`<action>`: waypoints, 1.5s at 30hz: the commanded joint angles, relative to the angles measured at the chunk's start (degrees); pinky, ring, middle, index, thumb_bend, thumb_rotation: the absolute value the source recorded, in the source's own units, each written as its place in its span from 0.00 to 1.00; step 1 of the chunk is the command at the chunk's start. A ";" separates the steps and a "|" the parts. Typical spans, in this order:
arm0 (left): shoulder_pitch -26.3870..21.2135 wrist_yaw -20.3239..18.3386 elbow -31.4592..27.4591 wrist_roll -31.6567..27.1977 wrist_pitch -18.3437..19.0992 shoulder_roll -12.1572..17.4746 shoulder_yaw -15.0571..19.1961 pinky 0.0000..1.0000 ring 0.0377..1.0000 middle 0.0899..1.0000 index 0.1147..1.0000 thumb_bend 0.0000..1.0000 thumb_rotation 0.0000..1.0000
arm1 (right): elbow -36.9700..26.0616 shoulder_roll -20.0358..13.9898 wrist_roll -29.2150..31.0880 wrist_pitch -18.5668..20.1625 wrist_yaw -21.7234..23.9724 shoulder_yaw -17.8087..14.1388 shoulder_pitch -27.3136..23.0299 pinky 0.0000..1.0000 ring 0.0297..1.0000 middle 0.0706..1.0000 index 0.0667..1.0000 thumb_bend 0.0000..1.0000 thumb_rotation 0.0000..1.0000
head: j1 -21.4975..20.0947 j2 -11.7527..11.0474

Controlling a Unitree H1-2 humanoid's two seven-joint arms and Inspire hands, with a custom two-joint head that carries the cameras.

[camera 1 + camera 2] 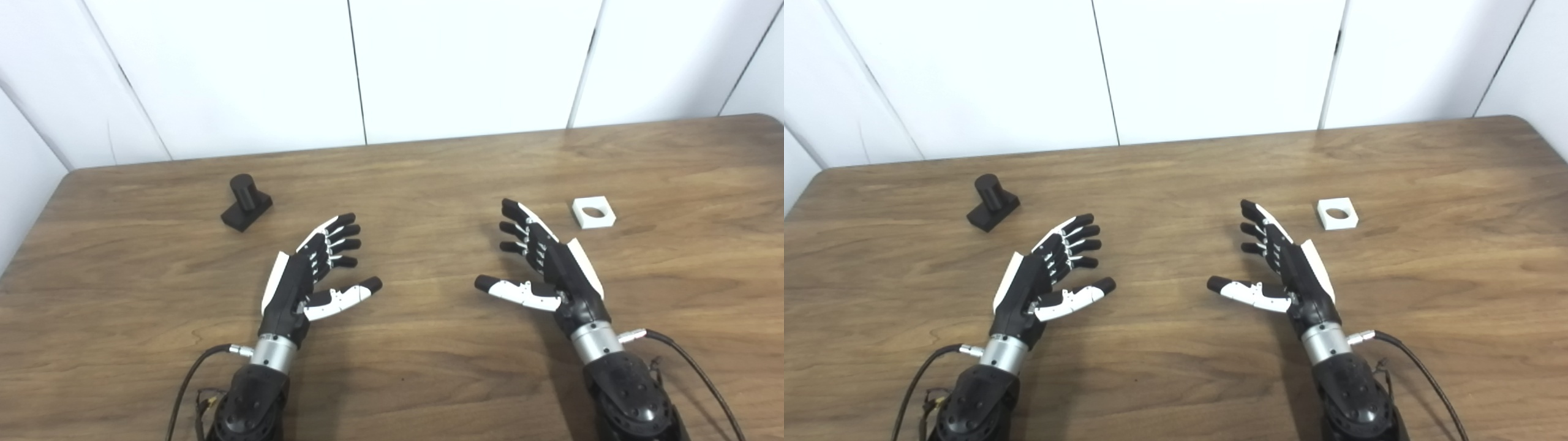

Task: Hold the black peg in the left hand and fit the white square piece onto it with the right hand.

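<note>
So the peg [245, 201] sits on the table [429, 380] toward the far left, and the square piece [593, 212] is way over on the far right, well apart from it. Both hands hover nearer than the peg and between the two parts, left hand [309, 275] closer to the peg, right hand [545, 269] just short of the square piece.

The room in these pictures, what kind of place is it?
Probably a robot test bench in a lab, not a home. A brown wooden table stands against plain white wall panels, holding only a black peg on its base and a white square piece with a round hole.
</note>
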 commanded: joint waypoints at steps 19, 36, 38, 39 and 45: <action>-3.05 1.81 3.27 1.52 -3.30 -1.90 -1.60 0.71 0.81 0.81 0.79 0.73 0.03 | 1.70 -2.88 3.95 -5.79 0.54 -2.75 -1.35 0.79 0.88 0.92 0.89 0.79 0.26 | 14.25 -3.65; -3.23 10.01 -0.31 11.98 -2.09 -2.34 -1.07 0.63 0.73 0.74 0.71 0.76 0.13 | 3.30 -4.88 5.49 -7.24 1.10 -3.24 -1.53 0.77 0.85 0.91 0.88 0.84 0.33 | 13.71 -3.57; -3.46 10.35 -0.98 12.59 -1.42 -2.00 -0.72 0.64 0.74 0.74 0.71 0.75 0.14 | 3.18 -5.06 5.64 -6.99 1.23 -3.26 -1.54 0.77 0.85 0.91 0.88 0.84 0.32 | 13.75 -3.57; -3.58 10.48 -1.38 12.87 -1.00 -1.80 -0.47 0.65 0.74 0.74 0.70 0.75 0.15 | 3.12 -5.12 5.63 -6.92 1.23 -3.26 -1.53 0.77 0.85 0.91 0.88 0.84 0.32 | 13.78 -3.52; -4.77 12.43 -2.79 15.09 1.09 -1.11 1.47 0.63 0.73 0.74 0.68 0.75 0.12 | 3.49 -5.26 5.82 -7.14 1.25 -3.26 -1.68 0.77 0.85 0.91 0.87 0.84 0.32 | 13.75 -3.38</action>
